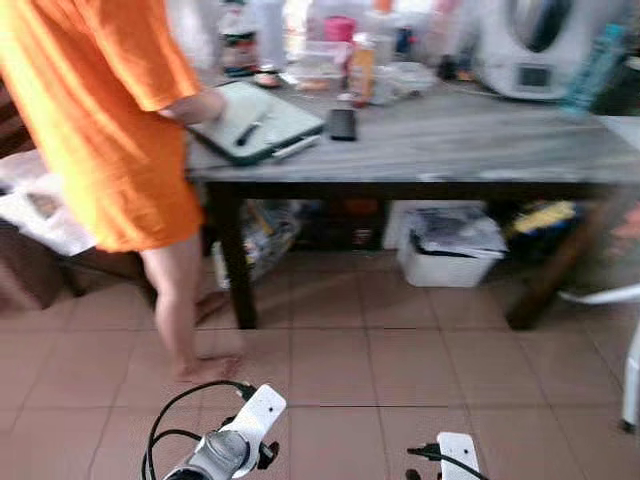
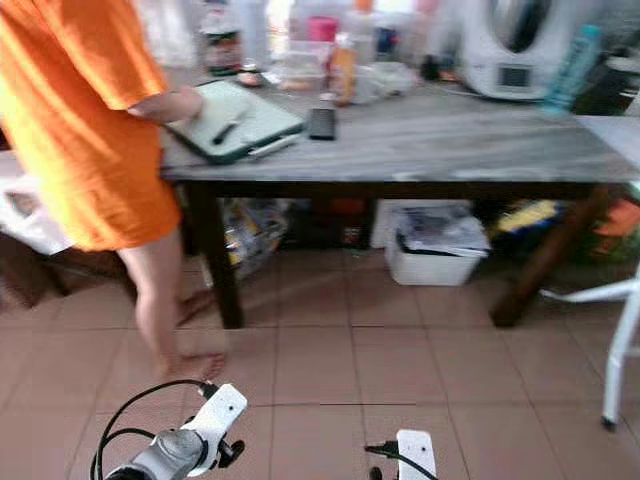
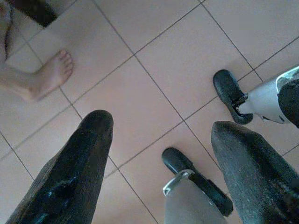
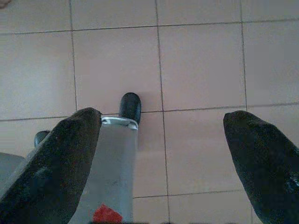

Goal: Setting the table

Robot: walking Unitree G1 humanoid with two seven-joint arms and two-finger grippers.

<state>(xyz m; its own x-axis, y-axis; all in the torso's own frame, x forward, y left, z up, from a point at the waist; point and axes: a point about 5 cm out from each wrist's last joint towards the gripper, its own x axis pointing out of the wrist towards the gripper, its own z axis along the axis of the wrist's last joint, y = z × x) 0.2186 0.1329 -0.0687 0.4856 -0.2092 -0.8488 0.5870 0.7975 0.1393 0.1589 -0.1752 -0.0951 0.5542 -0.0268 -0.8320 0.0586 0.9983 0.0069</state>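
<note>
A grey-topped table [image 1: 480, 135] on dark legs stands ahead of me across the tiled floor. Near its left end lies a pale tray-like board [image 1: 285, 125] with a dark knife [image 1: 248, 130] on it. A person in an orange shirt [image 1: 100, 110] stands at that corner with one hand [image 1: 205, 105] on the board. A black phone [image 1: 342, 123] lies beside the board. Both my arms hang low over the floor. My left gripper [image 3: 161, 130] is open and holds nothing. My right gripper [image 4: 163, 116] is open too, over bare tiles.
Bottles, jars and clear containers [image 1: 345, 60] crowd the table's back edge, with a white appliance [image 1: 530, 45] at the back right. White bins [image 1: 450, 260] and bags sit under the table. A white chair leg [image 1: 632, 340] stands at the right. The person's bare foot [image 3: 46, 74] is near my left side.
</note>
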